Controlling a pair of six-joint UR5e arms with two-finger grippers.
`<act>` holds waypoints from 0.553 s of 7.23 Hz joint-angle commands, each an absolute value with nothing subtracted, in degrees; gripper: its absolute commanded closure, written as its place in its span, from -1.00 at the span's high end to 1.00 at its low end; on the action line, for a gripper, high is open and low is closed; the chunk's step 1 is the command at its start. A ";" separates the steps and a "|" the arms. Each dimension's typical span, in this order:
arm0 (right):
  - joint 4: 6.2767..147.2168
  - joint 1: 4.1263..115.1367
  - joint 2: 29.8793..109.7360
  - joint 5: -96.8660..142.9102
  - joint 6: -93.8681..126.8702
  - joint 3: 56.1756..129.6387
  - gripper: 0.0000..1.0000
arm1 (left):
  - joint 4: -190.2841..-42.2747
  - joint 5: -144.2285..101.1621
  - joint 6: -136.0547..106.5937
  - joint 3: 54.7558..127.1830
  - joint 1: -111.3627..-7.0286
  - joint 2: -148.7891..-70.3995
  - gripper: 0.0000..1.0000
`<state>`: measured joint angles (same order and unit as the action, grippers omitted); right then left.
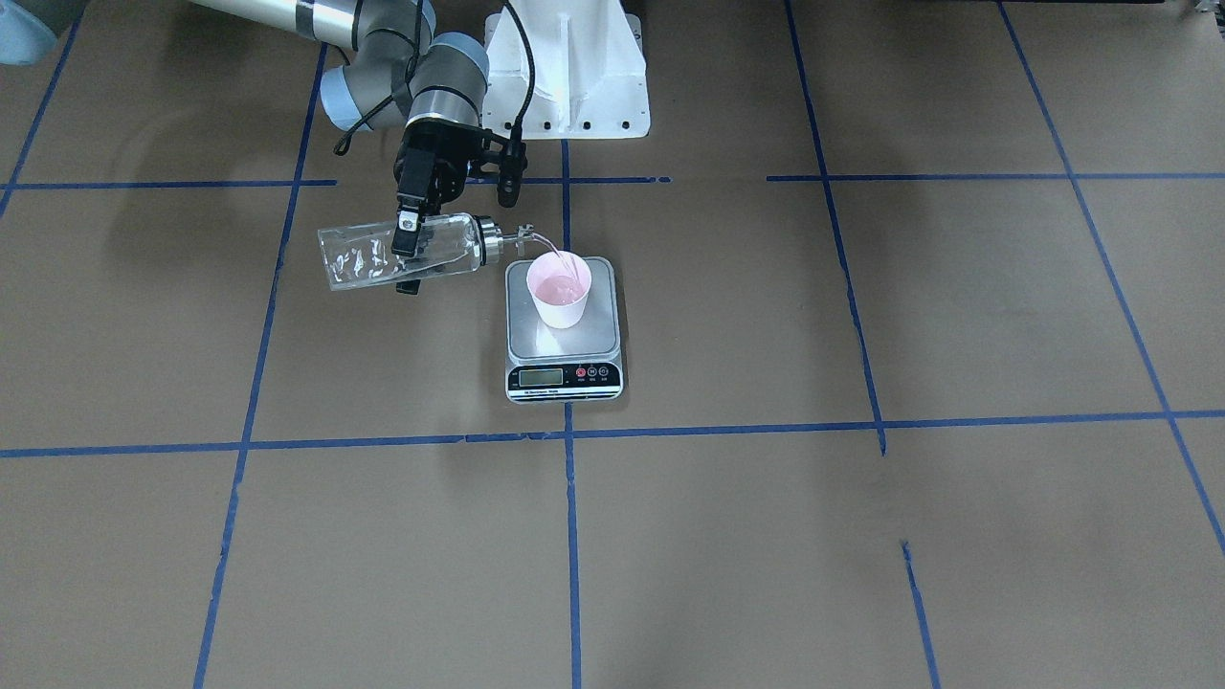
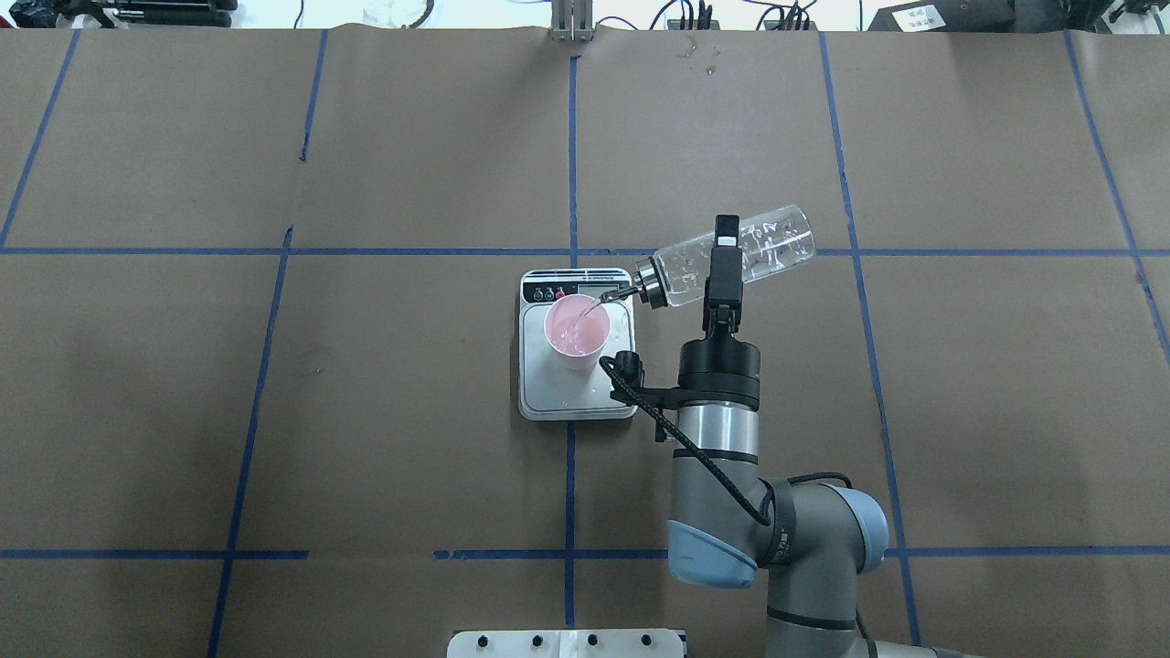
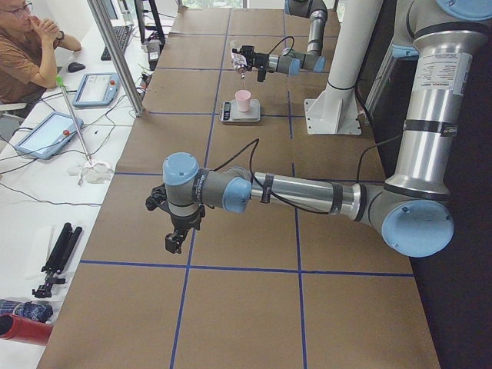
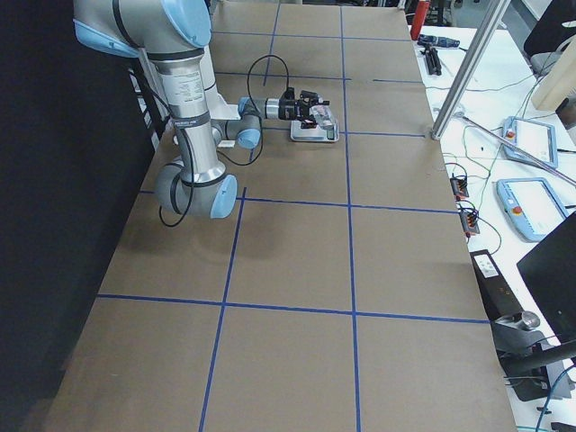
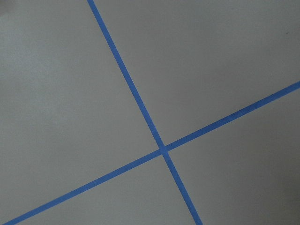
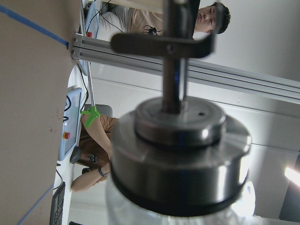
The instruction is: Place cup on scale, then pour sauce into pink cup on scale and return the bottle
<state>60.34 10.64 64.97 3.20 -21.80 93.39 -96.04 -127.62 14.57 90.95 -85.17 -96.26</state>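
Right gripper [image 2: 725, 251] pinching tilted bottle [image 2: 777, 245]; sauce [image 2: 592, 309] streaming into cup [image 2: 579, 358] on scale [image 2: 567, 393], tabletop [image 2: 366, 411] centre. Left gripper [image 3: 174, 240]: spread or pressed, cannot tell.

We log the right pincer [image 2: 727, 239] black, its arm [image 2: 717, 448] grey with pale blue joint caps. In the pincer: bottle [image 2: 772, 247], clear glass, silver-capped. Just beside the pincer: cup [image 2: 576, 331] pale pink; scale [image 2: 578, 393] silver-grey, black strip, one red button. Surface [image 2: 411, 411] brown, gridded with blue tape [image 2: 571, 475].

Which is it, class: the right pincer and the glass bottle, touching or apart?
Touching. The exterior front-facing view shows the right pincer clamped across the tilted glass bottle, one finger over it and one under, holding it aloft.
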 commanded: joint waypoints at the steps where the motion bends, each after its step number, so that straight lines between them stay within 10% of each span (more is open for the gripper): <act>1: 60.12 10.63 65.13 5.00 -16.03 93.25 -1.00 | -95.98 -127.62 14.50 90.97 -85.17 -96.50 1.00; 4: 60.12 10.72 65.30 6.67 -8.46 93.25 -1.00 | -95.98 -127.62 14.50 91.14 -85.17 -96.59 1.00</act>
